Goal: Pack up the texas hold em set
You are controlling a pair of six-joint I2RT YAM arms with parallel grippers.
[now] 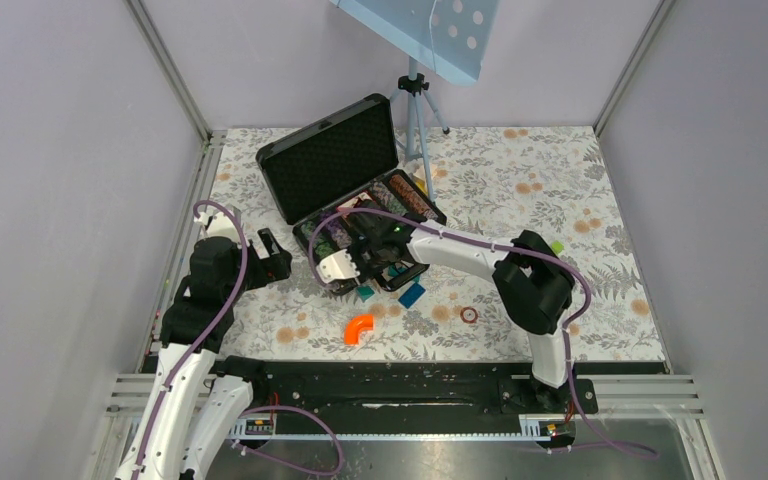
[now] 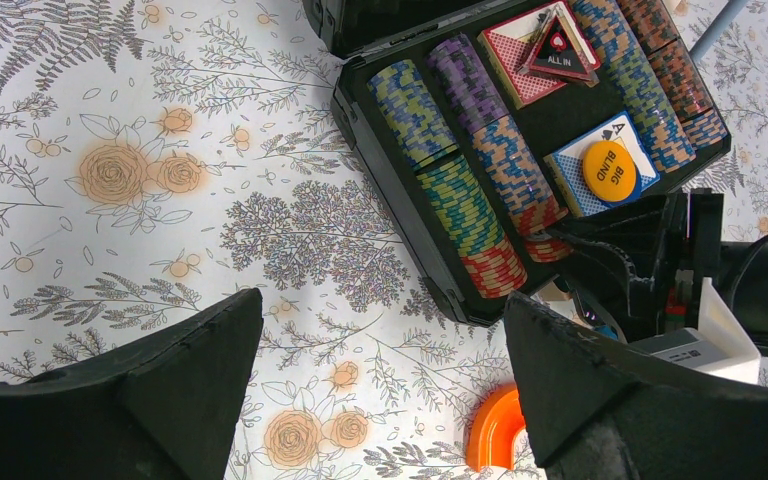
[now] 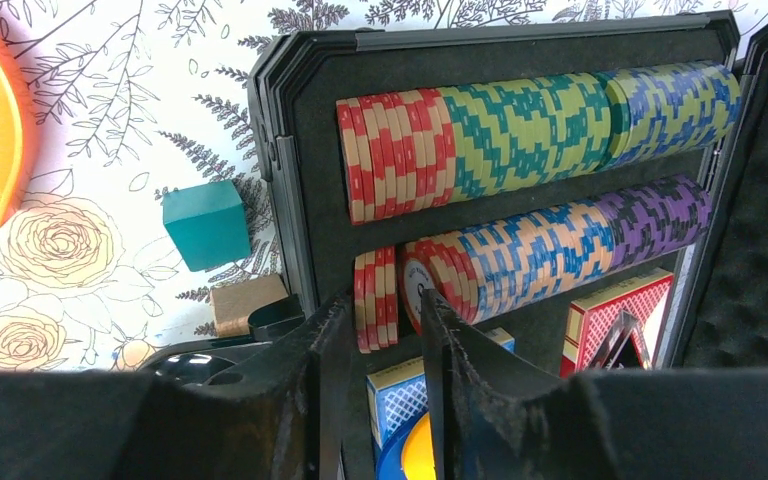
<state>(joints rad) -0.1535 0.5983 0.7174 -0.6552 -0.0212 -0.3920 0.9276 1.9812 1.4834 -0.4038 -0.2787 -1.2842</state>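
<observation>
Right gripper (image 3: 384,303) narrowly parted near red chips (image 3: 372,275); left gripper (image 2: 380,300) wide, empty.

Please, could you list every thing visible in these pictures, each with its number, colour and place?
briefcase: one, black, lid open, centre-left
chip rows: at least four, multicoloured, inside briefcase
red card deck: one, mid-briefcase
ALL IN triangle: one, black-red, on red deck
blue card deck: one, beside red deck
BIG BLIND button: one, yellow, on blue deck
loose chip: one, red, right of briefcase
orange curved piece: one, before the briefcase
teal block, tan block, blue block: one each, at briefcase's near end
tripod: one, grey, behind briefcase
left claw: open, left of briefcase
right claw: jaws narrowly apart, over the chips' near end
</observation>
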